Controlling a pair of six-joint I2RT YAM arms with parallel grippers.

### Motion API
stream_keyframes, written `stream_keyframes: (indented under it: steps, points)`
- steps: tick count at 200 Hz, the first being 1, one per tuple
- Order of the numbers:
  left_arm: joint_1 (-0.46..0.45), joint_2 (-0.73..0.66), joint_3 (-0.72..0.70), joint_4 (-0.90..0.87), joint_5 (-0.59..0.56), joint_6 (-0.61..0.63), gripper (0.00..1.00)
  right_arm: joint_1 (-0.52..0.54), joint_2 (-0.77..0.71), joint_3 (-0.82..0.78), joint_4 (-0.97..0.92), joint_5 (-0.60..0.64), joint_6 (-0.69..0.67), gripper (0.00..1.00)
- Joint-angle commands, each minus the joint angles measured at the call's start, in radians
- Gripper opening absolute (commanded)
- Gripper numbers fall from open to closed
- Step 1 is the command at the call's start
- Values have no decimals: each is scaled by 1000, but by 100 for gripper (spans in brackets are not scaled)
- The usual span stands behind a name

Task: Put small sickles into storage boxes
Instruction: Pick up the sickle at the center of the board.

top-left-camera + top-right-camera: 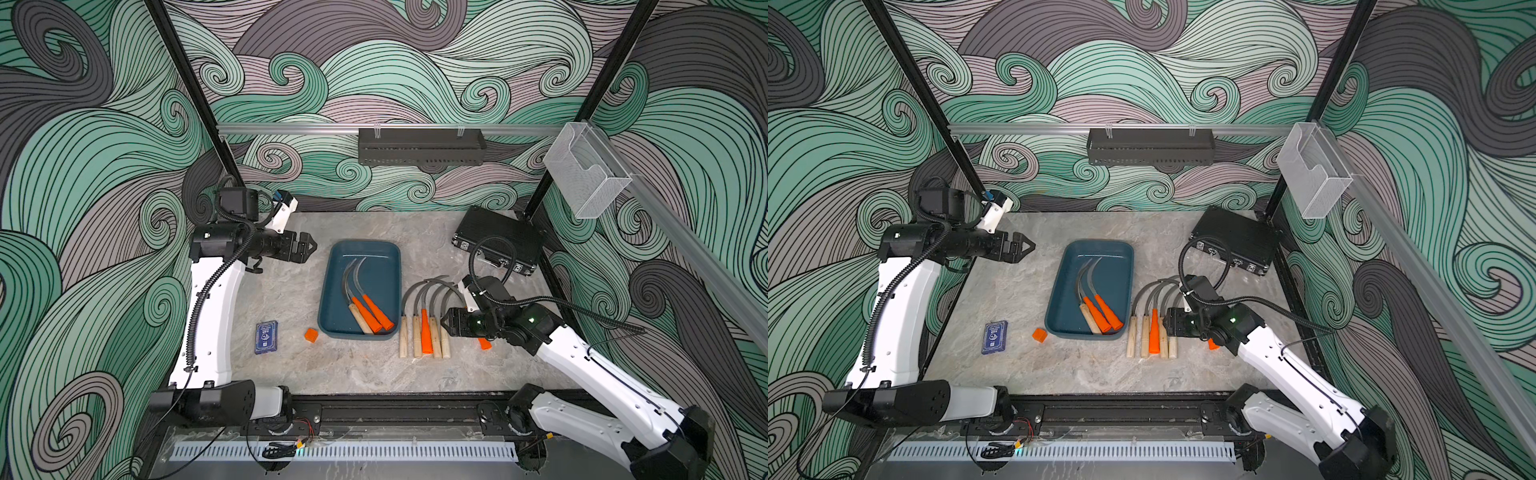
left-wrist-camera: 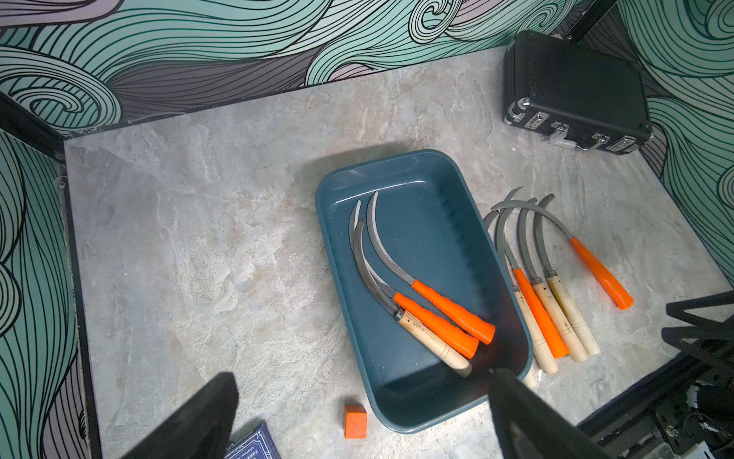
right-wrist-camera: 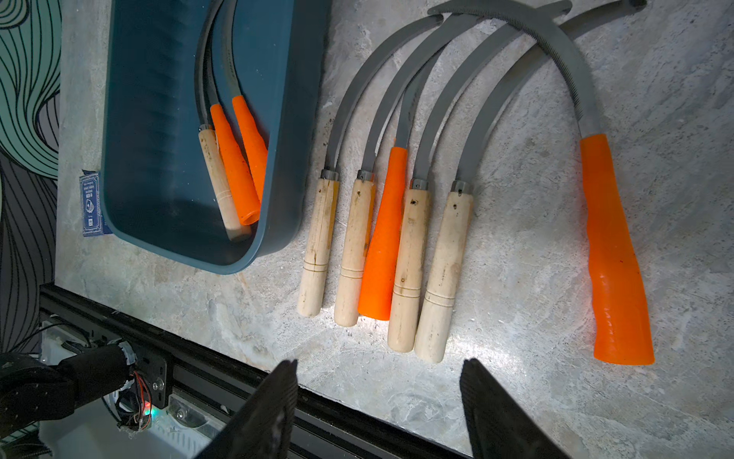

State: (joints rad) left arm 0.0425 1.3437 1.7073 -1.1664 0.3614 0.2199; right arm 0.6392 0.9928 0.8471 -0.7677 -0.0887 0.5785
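The dark teal storage box [image 1: 384, 278] sits mid-table and holds three small sickles [image 1: 365, 307], two orange-handled and one wooden-handled, also seen in the left wrist view [image 2: 437, 318]. Just right of the box, several sickles [image 1: 424, 328] lie in a row on the table, wooden handles around one orange [image 3: 381, 222]. Another orange-handled sickle [image 3: 611, 246] lies further right, partly hidden under my right arm in both top views. My right gripper [image 1: 446, 326] [image 3: 381, 361] hovers open at the row's right side, holding nothing. My left gripper [image 1: 309, 247] [image 2: 361, 375] is open and empty, left of the box.
A black latch case [image 1: 498, 245] stands at the back right. A blue card box [image 1: 266, 337] and a small orange cube [image 1: 311, 335] lie left of the storage box. A clear bin [image 1: 586, 174] and a black shelf [image 1: 419, 147] hang on the walls.
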Motion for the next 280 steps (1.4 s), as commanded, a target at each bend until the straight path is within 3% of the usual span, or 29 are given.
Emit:
stream_keyframes:
  steps: [1, 77, 147, 280]
  points:
    - [-8, -62, -58, 5, 20, 14, 99, -4, -18, 1, -16, 23, -24, 66]
    - [-8, -180, -248, 86, 1, 10, 99, -4, 90, 30, -106, -44, -74, 65]
    - [-9, -144, -265, 140, 80, -9, 99, -11, 80, 3, -119, 84, -19, 65]
    - [-15, -127, -271, 171, 199, 5, 99, -223, 247, 13, -157, 145, -64, 66]
